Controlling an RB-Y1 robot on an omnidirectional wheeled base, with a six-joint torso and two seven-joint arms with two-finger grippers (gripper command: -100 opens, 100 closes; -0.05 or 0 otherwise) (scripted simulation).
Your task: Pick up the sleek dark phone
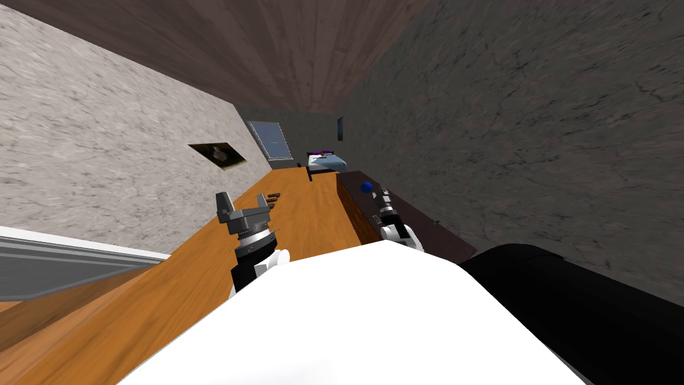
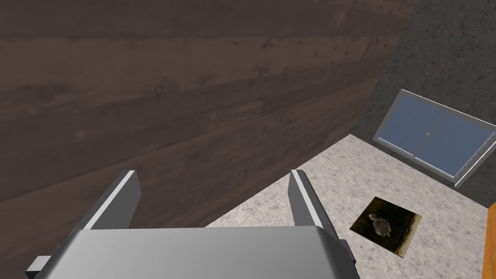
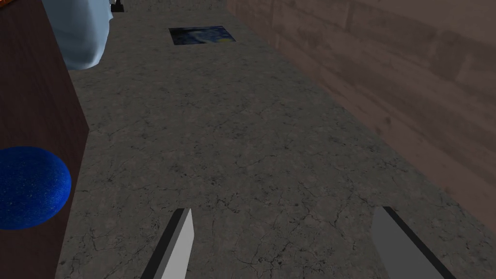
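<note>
My right gripper [image 1: 384, 196] hovers over the top of a long dark brown cabinet [image 1: 414, 224] by the right wall, just short of a blue ball [image 1: 366, 188] on that top. In the right wrist view its fingers [image 3: 180, 244] stand wide apart with nothing between them, so the gripper [image 3: 290, 252] is open. The blue ball [image 3: 29, 186] lies off to one side of them against the dark brown cabinet [image 3: 34, 87]. My left gripper [image 1: 243, 200] is raised over the orange wooden floor, open [image 2: 213, 198] and empty.
A bed [image 1: 327, 160] stands at the far end of the narrow room. Three small dark things [image 1: 273, 196] lie on the floor [image 1: 307, 214] ahead of the left gripper. A large black shape [image 1: 588, 307] sits at my right side.
</note>
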